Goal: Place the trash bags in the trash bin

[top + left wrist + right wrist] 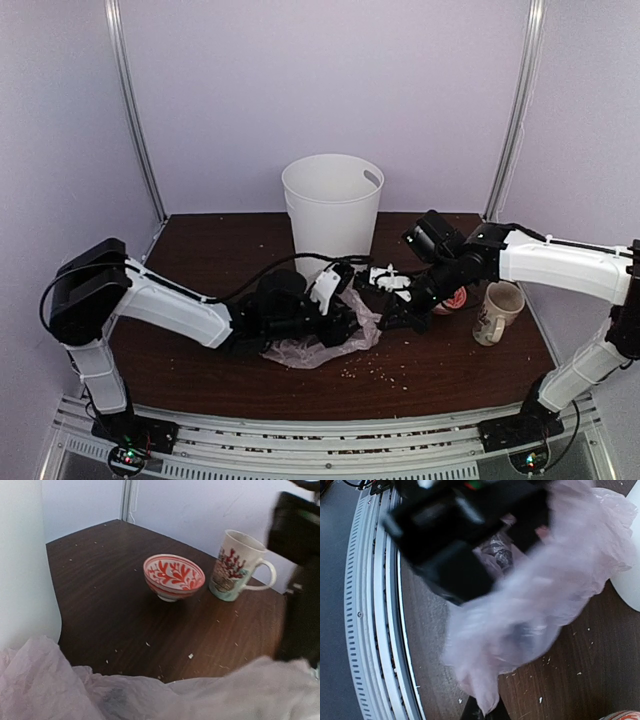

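Note:
The trash bin (333, 205) stands upright at the back middle of the table, tall, white and round; a bit of its wall (631, 582) shows in the right wrist view. The trash bag (318, 347), pale pink and crinkled, lies in front of the bin between both arms. My right gripper (487, 714) is shut on a pulled-out end of the bag (545, 595). From above, that gripper (386, 316) sits at the bag's right side. My left gripper (341, 322) is on the bag's top; the bag (150, 695) drapes over its fingers and hides them.
A red-patterned bowl (173, 577) and a floral mug (235, 567) stand on the right part of the table, the mug (497, 310) just beyond my right arm. Crumbs are scattered over the dark wood. Metal rails (370, 630) run along the near edge.

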You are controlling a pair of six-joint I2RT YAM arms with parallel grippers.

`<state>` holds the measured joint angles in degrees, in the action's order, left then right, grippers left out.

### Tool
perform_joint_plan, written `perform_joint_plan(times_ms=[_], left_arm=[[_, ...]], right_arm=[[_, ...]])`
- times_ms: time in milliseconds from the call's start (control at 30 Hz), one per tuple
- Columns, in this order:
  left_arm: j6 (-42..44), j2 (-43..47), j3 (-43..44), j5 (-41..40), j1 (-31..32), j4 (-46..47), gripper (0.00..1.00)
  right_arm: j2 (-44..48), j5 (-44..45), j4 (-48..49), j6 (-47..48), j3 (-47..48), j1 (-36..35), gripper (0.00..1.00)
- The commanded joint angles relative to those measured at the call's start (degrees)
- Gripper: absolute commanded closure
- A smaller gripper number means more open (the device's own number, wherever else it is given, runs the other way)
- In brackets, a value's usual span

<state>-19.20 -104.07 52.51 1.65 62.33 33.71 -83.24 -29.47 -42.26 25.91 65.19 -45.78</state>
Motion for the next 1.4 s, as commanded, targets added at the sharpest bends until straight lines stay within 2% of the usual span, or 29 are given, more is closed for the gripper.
perform_joint_plan(times_ms=[0,100,233,333,467,567,667,867,933,1033,1100,1200,1367], left_arm=[[-1.44,-9.22,5.20,-10.83,0.17,10.37,0.47],[-4.45,-12.72,5.57,-18.26,0.19,13.98,0.48],[-7.60,-15.85,8.33,-25.40,0.17,11.67,0.48],[-6.75,-15.46,8.84,-22.48,0.52,13.14,0.46],[-0.05,-12.31,7.09,-15.05,3.02,18.07,0.40],[3.12,-8.75,6.24,-10.38,5.80,16.20,0.35],[2.73,-4.29,3.71,-7.18,7.45,12.65,0.32],[-0.58,9.15,-5.99,-6.62,9.01,4.60,0.30],[-1.25,14.17,-8.91,-9.17,9.04,0.62,0.30],[-3.75,21.42,-11.08,-21.47,8.85,-10.62,0.26],[-2.85,25.27,-11.03,-26.70,7.98,-17.82,0.22],[-5.48,29.69,-12.34,-25.02,2.52,-24.56,0.19],[-10.34,36.43,-22.40,-18.84,-6.08,-21.33,0.17]], right_arm=[[4.42,-1.36,-11.01,-0.33,2.49,0.93,1.00],[7.12,-2.79,-14.05,-0.78,2.47,1.91,1.00],[11.14,-2.70,-15.81,-1.34,1.84,4.83,1.00],[13.26,-0.47,-14.24,-2.72,0.28,6.88,1.00],[12.47,3.83,-7.25,-6.11,-2.97,9.92,1.00],[10.03,4.23,-2.51,-7.11,-4.35,12.32,1.00],[7.80,3.77,2.34,-7.03,-5.74,13.73,1.00],[7.66,3.06,12.45,-6.65,-10.69,16.31,1.00],[8.88,2.85,17.17,-7.63,-14.39,17.13,1.00],[9.92,2.16,17.35,-7.12,-14.63,17.61,1.00],[10.64,0.58,17.77,-7.22,-15.22,17.91,1.00],[10.42,-0.45,17.91,-6.58,-16.45,17.96,1.00],[9.99,-0.32,17.00,-5.37,-16.88,18.58,1.00]])
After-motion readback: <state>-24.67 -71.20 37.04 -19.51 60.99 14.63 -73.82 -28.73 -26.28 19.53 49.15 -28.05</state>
